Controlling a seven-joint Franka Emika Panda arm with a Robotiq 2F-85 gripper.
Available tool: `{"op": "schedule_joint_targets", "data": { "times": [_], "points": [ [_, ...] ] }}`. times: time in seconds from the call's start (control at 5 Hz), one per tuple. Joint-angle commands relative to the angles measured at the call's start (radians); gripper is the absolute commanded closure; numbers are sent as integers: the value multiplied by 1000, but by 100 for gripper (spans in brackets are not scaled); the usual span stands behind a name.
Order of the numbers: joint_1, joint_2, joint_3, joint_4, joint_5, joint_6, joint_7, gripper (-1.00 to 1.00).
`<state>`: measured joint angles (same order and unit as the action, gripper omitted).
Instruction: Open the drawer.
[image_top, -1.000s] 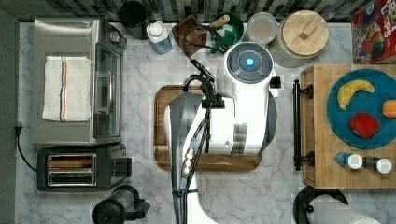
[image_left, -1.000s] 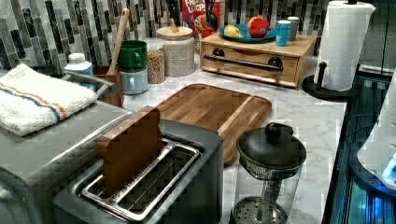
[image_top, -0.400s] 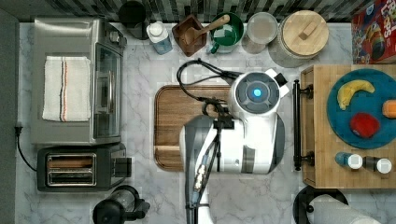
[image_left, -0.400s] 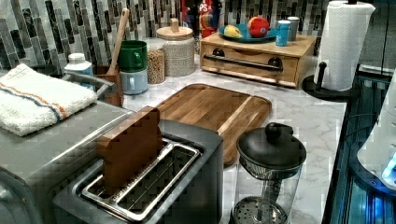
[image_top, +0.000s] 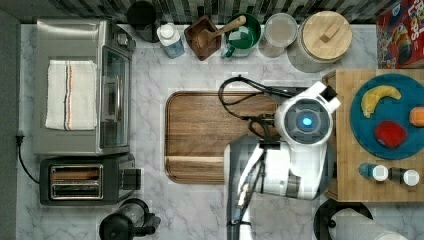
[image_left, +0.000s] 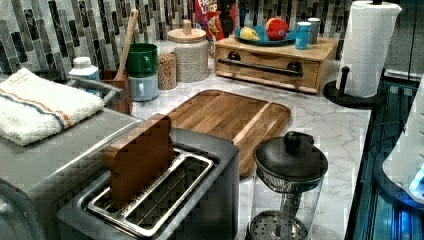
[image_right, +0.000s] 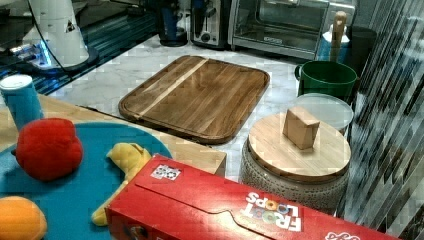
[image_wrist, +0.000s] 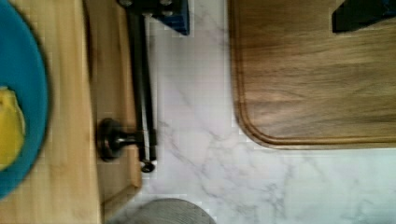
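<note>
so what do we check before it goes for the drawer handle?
1. Drawer shut, front flush with its box: ok.
2. Black bar handle free, nothing resting on it: ok.
3. End effector open: ok, fingers stand wide apart.
4. Handle centred between the fingers: not ok, the bar lies under one finger and the gap sits over the marble counter.
5. Pull path: ok, probably; the wooden tray lies flat and apart from the drawer front.
6. Blue plate and shakers on top staying put during the pull: cannot tell.
</note>
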<state>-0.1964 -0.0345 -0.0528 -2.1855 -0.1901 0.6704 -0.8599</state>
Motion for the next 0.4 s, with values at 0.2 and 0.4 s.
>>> {"op": "schedule_joint_targets", "data": {
  "times": [0.2,0.4],
  "points": [
    [-44,66,-65,-42,8,131,-207,-100],
    [-41,86,-94,-74,6,205,-229,-100]
  ]
}}
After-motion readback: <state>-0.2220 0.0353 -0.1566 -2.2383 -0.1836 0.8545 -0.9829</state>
